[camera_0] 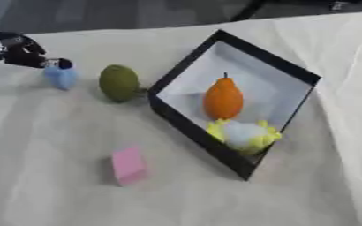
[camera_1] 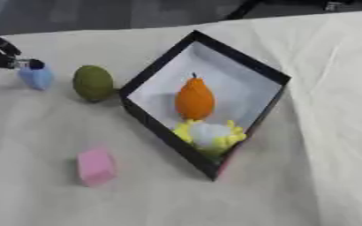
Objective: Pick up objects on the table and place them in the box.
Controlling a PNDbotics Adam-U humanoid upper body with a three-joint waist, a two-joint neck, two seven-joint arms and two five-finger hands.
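Observation:
My left hand [camera_0: 18, 52] comes in at the upper left and reaches the top of a small pale blue object [camera_0: 60, 77] that stands on the cloth. A green oval fruit [camera_0: 119, 82] lies just right of it, close to the left corner of the box. The black box [camera_0: 186, 121] with a white inside sits turned like a diamond. It holds an orange pear-shaped fruit [camera_0: 223, 99] and a yellow and white object [camera_0: 243, 134]. A pink block [camera_0: 128, 164] lies on the cloth in front, apart from the box.
A cream cloth [camera_0: 53, 194] covers the table, with folds at the right side. The table's far edge [camera_0: 122, 30] runs along the top, and dark floor lies beyond it.

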